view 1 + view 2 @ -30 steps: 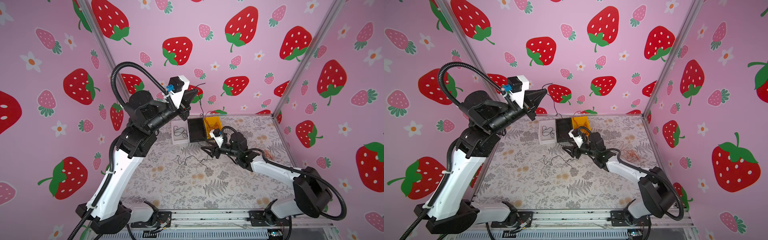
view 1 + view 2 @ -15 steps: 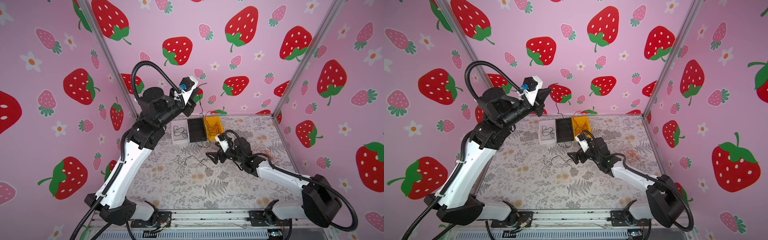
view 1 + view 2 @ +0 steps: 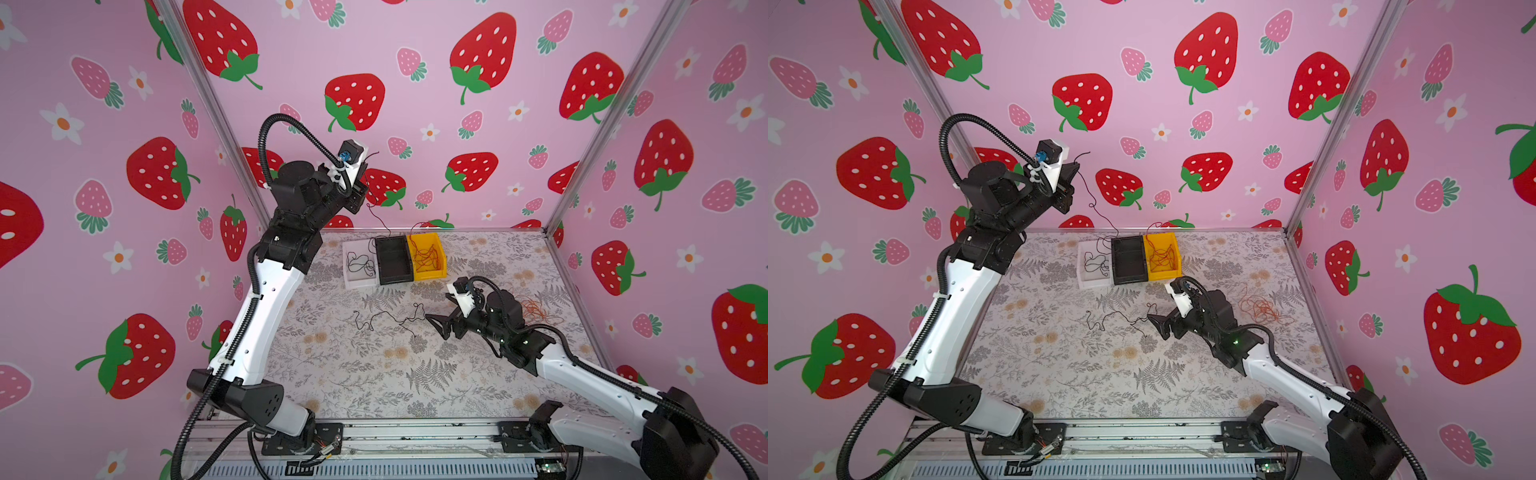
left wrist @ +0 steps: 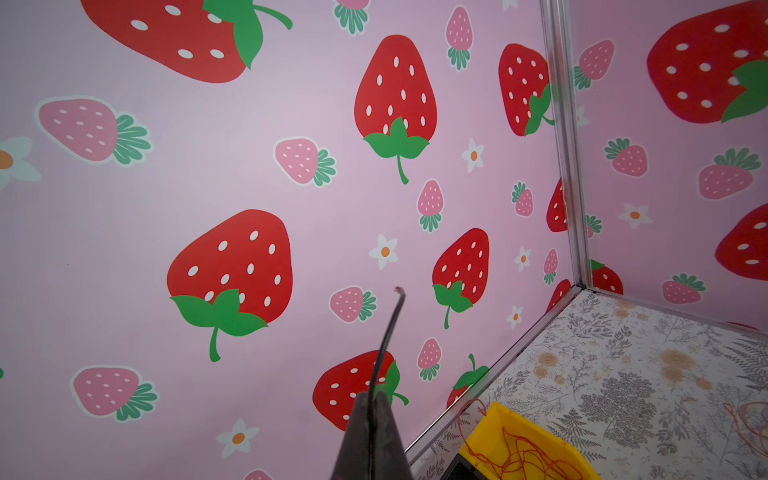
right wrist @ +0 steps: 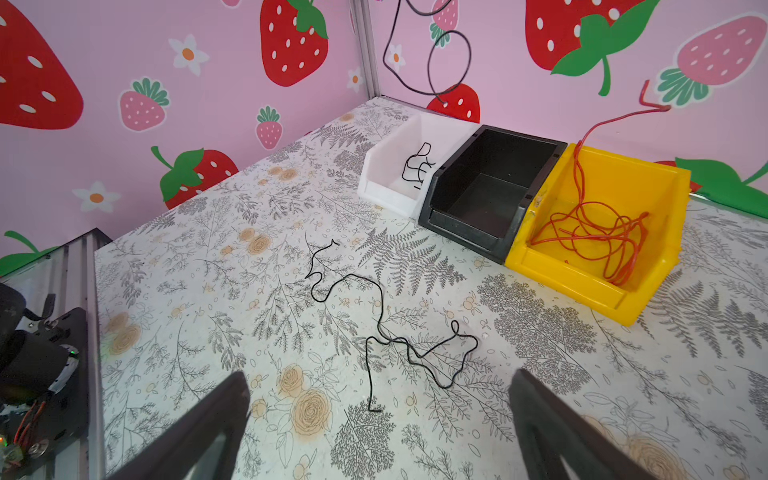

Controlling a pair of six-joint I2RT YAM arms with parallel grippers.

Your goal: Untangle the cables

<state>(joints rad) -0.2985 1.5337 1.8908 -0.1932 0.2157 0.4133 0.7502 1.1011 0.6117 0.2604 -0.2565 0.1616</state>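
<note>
**Bin the hanging cable first, then take the loose one**

Pink strawberry walls (image 3: 415, 50) close in a floral tabletop (image 3: 374, 374). At its back a white bin (image 3: 359, 284), a black bin (image 3: 397, 280) and a yellow bin (image 3: 432, 274) stand touching in a row.

Your left gripper (image 4: 371, 405) is raised high near the back wall, jaws pressed together on the held black cable (image 3: 1090, 203). That cable dangles toward the white and black bins; I cannot tell which one its tail hangs over.

Your right gripper (image 5: 378, 374) sits low over the table, jaws spread wide with nothing in them, just beside the loose black cable (image 5: 379, 309). An orange bundle (image 3: 1262, 311) lies behind that arm. A red cable (image 5: 598, 237) sits in the yellow bin, and another black cable (image 3: 359, 264) lies in the white one.

I judge the drop-off to be the step in hand. Bring the left arm down over the white bin, let the tail pool inside, then release. Keep it clear of the red end poking above the yellow bin. Afterwards, pinch the loose cable near one end, on a single strand.
</note>
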